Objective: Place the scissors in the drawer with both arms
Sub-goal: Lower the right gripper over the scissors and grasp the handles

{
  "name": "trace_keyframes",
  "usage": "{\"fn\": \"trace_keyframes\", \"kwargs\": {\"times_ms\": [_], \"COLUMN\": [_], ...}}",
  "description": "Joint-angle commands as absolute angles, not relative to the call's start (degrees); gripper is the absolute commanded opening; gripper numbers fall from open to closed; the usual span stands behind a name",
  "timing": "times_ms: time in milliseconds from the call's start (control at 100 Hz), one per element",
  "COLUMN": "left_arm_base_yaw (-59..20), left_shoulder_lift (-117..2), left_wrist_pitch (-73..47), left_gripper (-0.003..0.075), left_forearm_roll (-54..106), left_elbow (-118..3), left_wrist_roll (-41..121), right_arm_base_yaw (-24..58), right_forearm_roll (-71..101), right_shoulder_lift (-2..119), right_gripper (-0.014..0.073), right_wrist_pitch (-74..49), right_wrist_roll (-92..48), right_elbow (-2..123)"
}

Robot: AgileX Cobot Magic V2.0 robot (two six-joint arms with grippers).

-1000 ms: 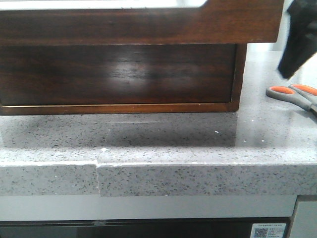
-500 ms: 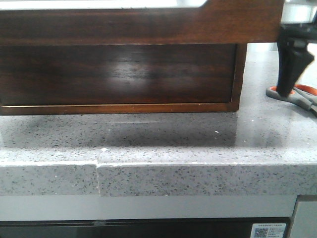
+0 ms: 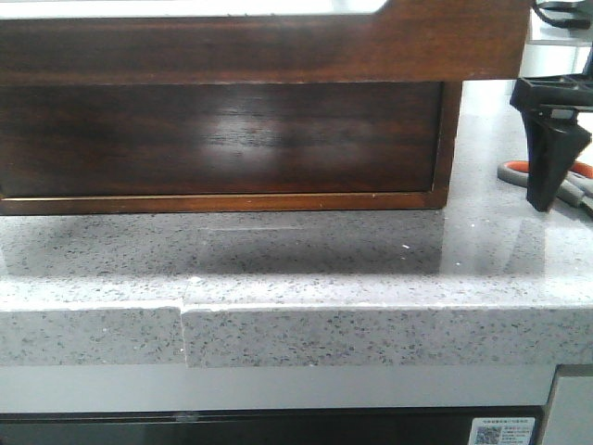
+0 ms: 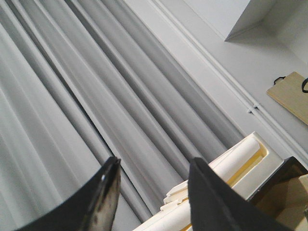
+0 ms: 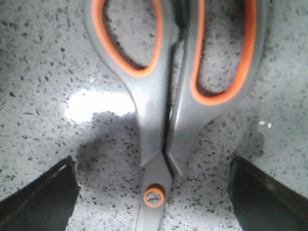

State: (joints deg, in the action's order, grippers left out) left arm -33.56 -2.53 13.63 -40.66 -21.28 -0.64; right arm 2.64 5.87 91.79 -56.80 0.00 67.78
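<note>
The scissors [image 3: 511, 171], grey handles with orange linings, lie flat on the stone counter right of the cabinet. My right gripper [image 3: 547, 185] stands low over them. In the right wrist view the scissors [image 5: 156, 110] lie shut between my right gripper's [image 5: 151, 166] wide-open fingers [image 5: 43, 197], the pivot screw midway between the tips, nothing gripped. The dark brown drawer [image 3: 278, 46], pulled out, overhangs the lower cabinet front [image 3: 222, 139]; its white cut-out shows at the top edge. My left gripper [image 4: 154, 162] is open, empty, pointing at the room, and is out of the front view.
The grey speckled counter [image 3: 278, 269] has a front edge with a seam [image 3: 182, 324]. A dark appliance with a QR sticker [image 3: 500, 431] sits below. The left wrist view shows grey curtains [image 4: 96, 86], white rolls [image 4: 231, 163] and a wooden board [image 4: 293, 96].
My right gripper has come down from the upper right corner to stand low over the scissors. The scissors and the drawer have not moved.
</note>
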Motion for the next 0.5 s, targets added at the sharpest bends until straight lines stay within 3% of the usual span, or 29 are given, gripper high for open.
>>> {"fn": "trace_keyframes", "kwargs": {"times_ms": [0,90,490], "left_arm_base_yaw": [-33.9,-33.9,-33.9], "left_shoulder_lift": [-3.3,-3.3,-3.3], "left_wrist_pitch": [15.8,15.8,15.8], "left_gripper": [0.0313,0.0313,0.0313], "left_forearm_roll": [-39.2,-39.2,-39.2], "left_elbow": [-23.0,-23.0,-23.0], "left_wrist_roll": [-1.5,-1.5,-1.5], "right_arm_base_yaw": [2.6,2.6,2.6], "right_forearm_roll": [5.6,5.6,3.5], "right_shoulder_lift": [90.1,90.1,90.1], "right_gripper": [0.0584,0.0545,0.0125], "right_wrist_pitch": [-55.7,-55.7,-56.1], "right_wrist_roll": [0.0,0.0,0.0], "right_elbow": [69.3,69.3,69.3]}}
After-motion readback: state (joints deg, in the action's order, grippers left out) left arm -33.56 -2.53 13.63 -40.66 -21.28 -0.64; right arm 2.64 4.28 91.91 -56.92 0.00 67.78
